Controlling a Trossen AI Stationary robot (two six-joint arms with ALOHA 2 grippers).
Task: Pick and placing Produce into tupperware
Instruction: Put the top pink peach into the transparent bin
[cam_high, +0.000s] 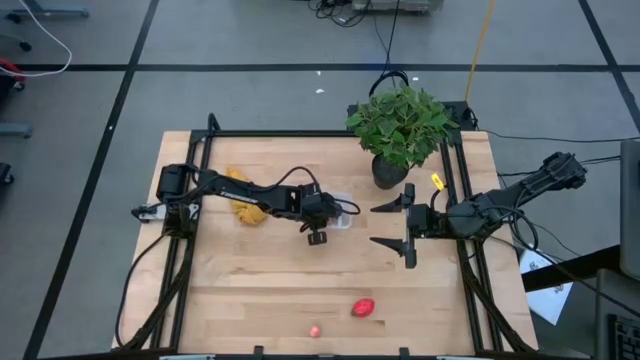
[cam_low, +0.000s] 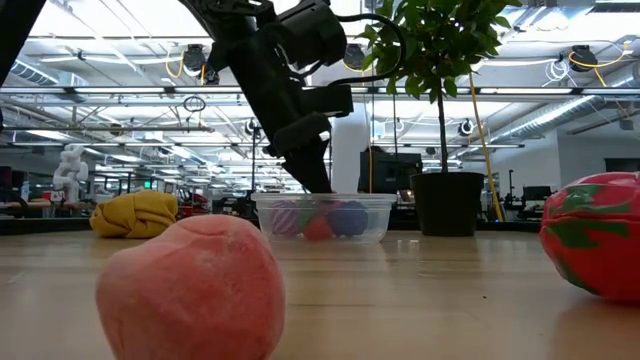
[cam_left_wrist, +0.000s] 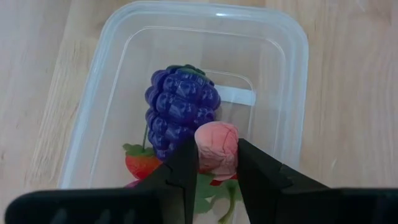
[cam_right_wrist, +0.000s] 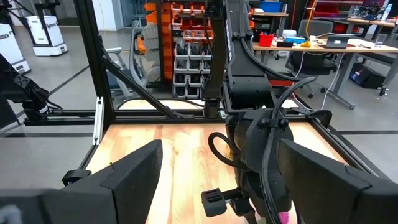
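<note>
My left gripper (cam_high: 318, 218) (cam_left_wrist: 217, 149) hangs over the clear tupperware (cam_high: 342, 212) (cam_left_wrist: 283, 93) (cam_low: 325, 216) near the table's middle and is shut on a small pink fruit (cam_left_wrist: 216, 144). Inside the box lie a purple grape bunch (cam_left_wrist: 180, 109) and a red strawberry (cam_left_wrist: 140, 163). Out on the table rest a red fruit (cam_high: 363, 308) (cam_low: 595, 235) and a small pink one (cam_high: 315, 330) (cam_low: 190, 290), both near the near edge. My right gripper (cam_high: 392, 225) (cam_right_wrist: 217, 168) waits open at the table's right side. My left gripper pinches the pink fruit by its two sides (cam_left_wrist: 200, 146) between the two fingers (cam_left_wrist: 186, 165). The fingers come from above, pointing down into the box. The fruit sits over the strawberry beside the grape bunch; whether it rests on anything below, I cannot tell.
A yellow cloth (cam_high: 246, 200) (cam_low: 133, 213) lies left of the box. A potted plant (cam_high: 398, 128) (cam_low: 448, 200) stands at the far right. Black frame rails (cam_high: 190, 200) run along the table's left, right and far edges. Bare wood lies between the box and the near edge.
</note>
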